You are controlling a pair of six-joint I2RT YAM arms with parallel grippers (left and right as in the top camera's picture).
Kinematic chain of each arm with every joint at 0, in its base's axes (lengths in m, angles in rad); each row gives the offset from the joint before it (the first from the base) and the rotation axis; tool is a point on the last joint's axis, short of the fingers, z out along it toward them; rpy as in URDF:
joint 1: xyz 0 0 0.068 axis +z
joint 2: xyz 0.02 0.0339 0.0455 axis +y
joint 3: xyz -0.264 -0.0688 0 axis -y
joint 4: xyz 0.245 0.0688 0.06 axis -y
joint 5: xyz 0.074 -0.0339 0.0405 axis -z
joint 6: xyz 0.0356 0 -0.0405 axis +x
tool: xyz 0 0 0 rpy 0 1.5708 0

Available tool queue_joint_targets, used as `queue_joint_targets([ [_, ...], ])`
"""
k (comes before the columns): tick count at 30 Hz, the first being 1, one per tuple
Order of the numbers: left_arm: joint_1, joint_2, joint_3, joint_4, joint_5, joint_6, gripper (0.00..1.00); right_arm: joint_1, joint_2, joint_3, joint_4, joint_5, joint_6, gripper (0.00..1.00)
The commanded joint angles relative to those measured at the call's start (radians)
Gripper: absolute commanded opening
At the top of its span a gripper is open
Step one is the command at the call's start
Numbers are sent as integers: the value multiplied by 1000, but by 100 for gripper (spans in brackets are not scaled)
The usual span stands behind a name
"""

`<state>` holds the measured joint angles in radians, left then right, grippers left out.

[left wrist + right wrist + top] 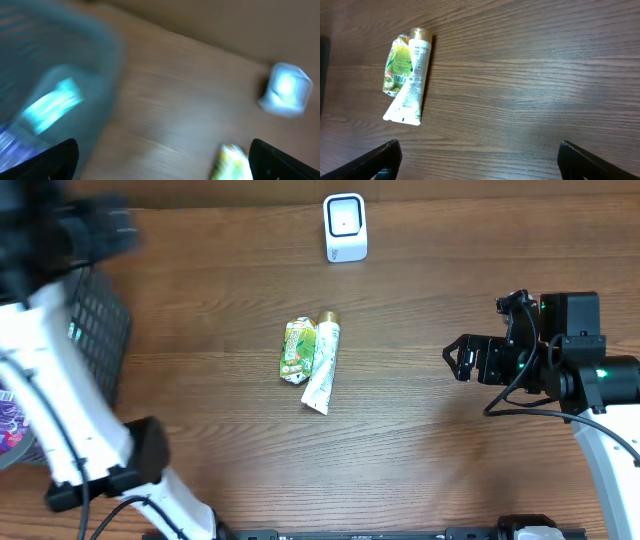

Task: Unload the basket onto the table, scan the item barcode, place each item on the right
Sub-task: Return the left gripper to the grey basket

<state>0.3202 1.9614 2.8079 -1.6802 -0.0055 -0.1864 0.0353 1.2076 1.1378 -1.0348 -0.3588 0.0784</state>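
My left wrist view is badly smeared: a blue tub-like shape (60, 65) fills its left side with a pale blue something inside, and I can't tell what that is. My left fingers (55, 160) show only as two dark tips at the bottom corners, spread wide apart with nothing between them. From overhead that arm is a blur over the left edge of the surface, beside a black basket (105, 330) that is cut off by the arm.

My right arm reaches in from the right edge, held well above the surface and pointing toward the middle. My right fingers (452, 350) are wide apart and empty.

The white tube (322, 364) with its gold cap lies flat mid-surface, touching the green pouch (298, 350) on its left side. Both sit well apart from my right fingers. The white barcode scanner (345, 227) stands by the far edge, beyond the tube. A barcode shows on the green pouch.
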Motion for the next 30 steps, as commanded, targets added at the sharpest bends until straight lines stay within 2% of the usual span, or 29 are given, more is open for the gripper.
queue_joint_targets([
  [1, 161, 8, -10, 0, -16, -91, 100, 4, -1, 20, 8, 6, -1, 100],
  [5, 305, 30, -58, 60, -16, -91, 100, 4, -1, 20, 8, 5, -1, 100],
  [8, 348, 56, -101, 132, 14, -72, 100, 4, -1, 20, 8, 5, -1, 100],
  [13, 353, 125, -174, 218, 70, 41, 99, 4, -1, 20, 7, 5, -1, 100],
  [17, 353, 215, -182, 217, 87, 108, 98, 4, -1, 20, 4, 6, -1, 100],
  [22, 353, 301, -182, 216, 71, 152, 94, 4, -1, 19, -1, 6, -1, 100],
  [30, 369, 370, -182, 223, 23, 144, 94, 4, 7, 5, 6, 6, -1, 100],
])
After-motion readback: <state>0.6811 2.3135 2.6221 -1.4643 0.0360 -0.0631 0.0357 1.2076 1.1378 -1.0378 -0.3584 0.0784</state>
